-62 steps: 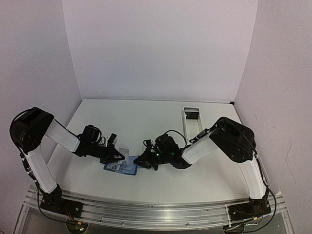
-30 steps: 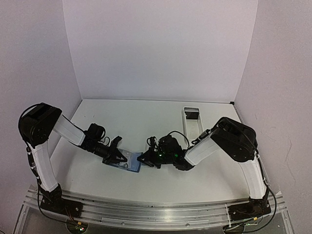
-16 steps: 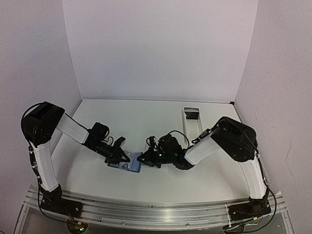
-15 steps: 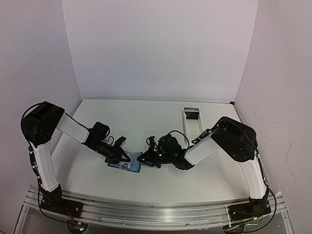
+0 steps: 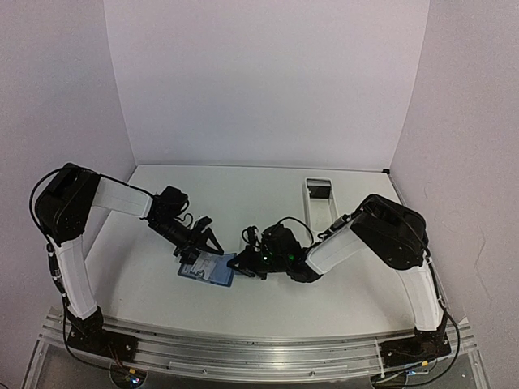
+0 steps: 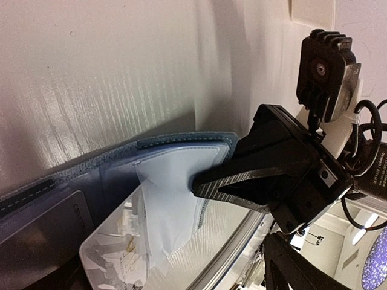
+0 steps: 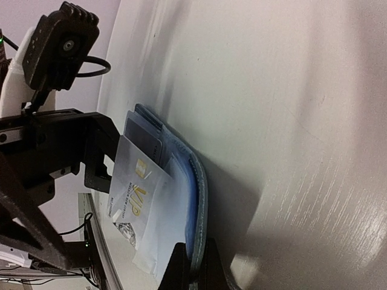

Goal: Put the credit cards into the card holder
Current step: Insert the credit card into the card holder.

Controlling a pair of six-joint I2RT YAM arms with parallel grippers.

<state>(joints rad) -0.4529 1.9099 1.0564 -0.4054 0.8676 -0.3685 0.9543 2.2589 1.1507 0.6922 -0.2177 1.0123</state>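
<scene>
Nearest your side of the worktop [image 5: 243, 194], left of centre, the card holder [image 5: 212, 274] lies opened out, blue outside and paler blue inside; it sits between your two claws.

Your right claw [image 5: 240, 264] is clamped on the holder's right edge; the right wrist view shows the blue stitched rim [image 7: 196, 181] pinched between its closed fingertips [image 7: 181, 266].

Against the holder's inside lies a pale card [image 7: 139, 181]; you can read "VIP" on it in gold letters, with a small gold mark above; the finer print on it is too small to read. Beside it, further along the holder, a dark card [image 7: 145, 138] sits in its slot; the left wrist view shows faint raised lettering on that card [image 6: 54, 223], which you cannot read.

Your left claw [image 5: 199, 243] stands just behind the holder's left part with its jaws spread wide, gripping nothing; from the right wrist one of its black fingers [image 7: 100, 160] comes just beside the pale card's edge, and you cannot tell whether it touches.

Further back on the right, well apart from all this, a long white tray [image 5: 319, 203] lies on the worktop with something dark at its far end.
</scene>
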